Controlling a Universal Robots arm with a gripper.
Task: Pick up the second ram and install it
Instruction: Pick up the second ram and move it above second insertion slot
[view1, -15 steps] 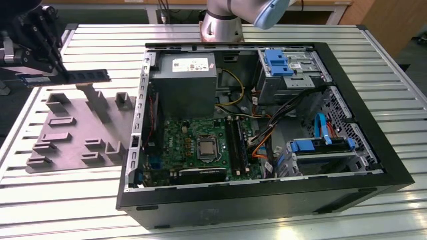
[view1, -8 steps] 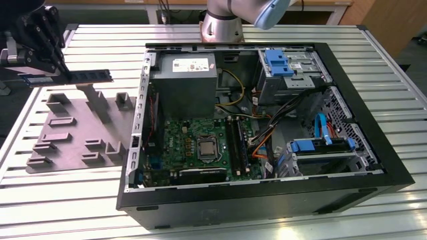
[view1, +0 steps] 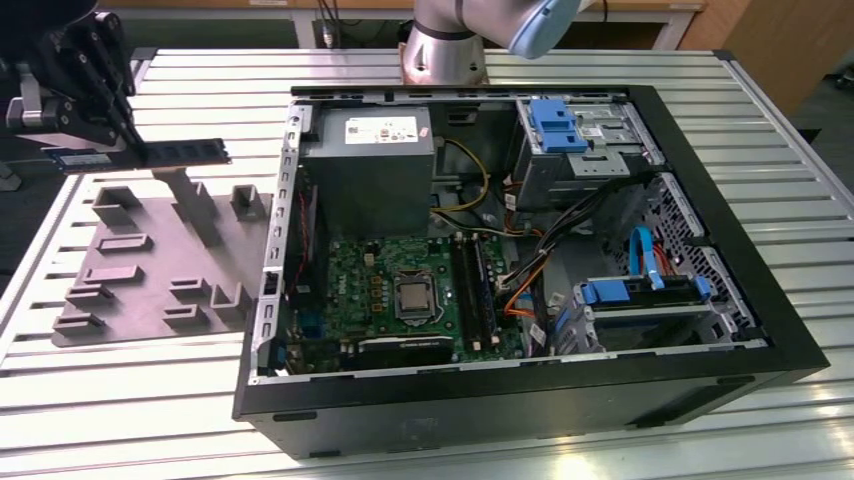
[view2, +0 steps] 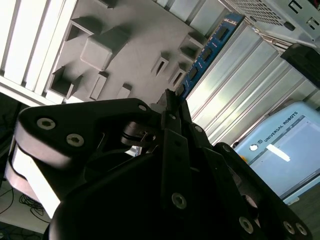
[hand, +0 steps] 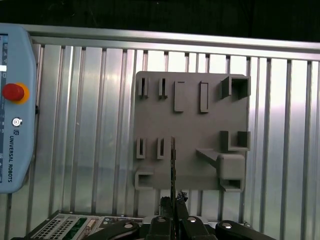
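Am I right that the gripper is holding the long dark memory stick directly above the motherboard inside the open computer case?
Not quite. The gripper does hold the long dark memory stick, but above the grey plastic fixture plate on the slatted metal table, at the exterior view's left of the open black computer case, not above the motherboard. The exterior view shows this.

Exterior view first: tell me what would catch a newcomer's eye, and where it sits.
The open computer case dominates the exterior view's right, its green motherboard exposed low in the middle. At the exterior view's upper left, the black pincer holds the second ram level above the grey fixture plate, which lies on the slatted metal table. In the first wrist view the stick appears edge-on over that plate.
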